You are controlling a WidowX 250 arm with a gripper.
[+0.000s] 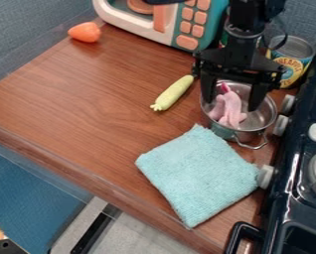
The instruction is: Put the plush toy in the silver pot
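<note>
The plush toy [232,106], pink, lies inside the silver pot [262,118], near the table's [88,94] right edge, beside the stove [280,201]. Its long axis runs from the far side of the pot to the near side, slanting slightly rightward on the way down. The slim end, with a darker pink tip, points to the table's far edge; the wider end, with stubby limbs, points to the near edge. The gripper [232,98] hangs over the pot with its fingers spread wide, one to either side of the toy's upper part, and nothing is gripped.

There is one toy and one pot, with one wire handle [254,145] showing, which sticks out toward the near edge. One can [296,69] stands just behind the pot, by the far right corner. One blue cloth [197,171] lies flat in front of the pot, one corner close to the table's near edge. One pale yellow vegetable [172,93] lies left of the pot and apart from it, pointing slantwise from the far right to the near left. One orange vegetable [85,32] lies by the far left edge, and one microwave [114,15] stands at the far edge.
</note>
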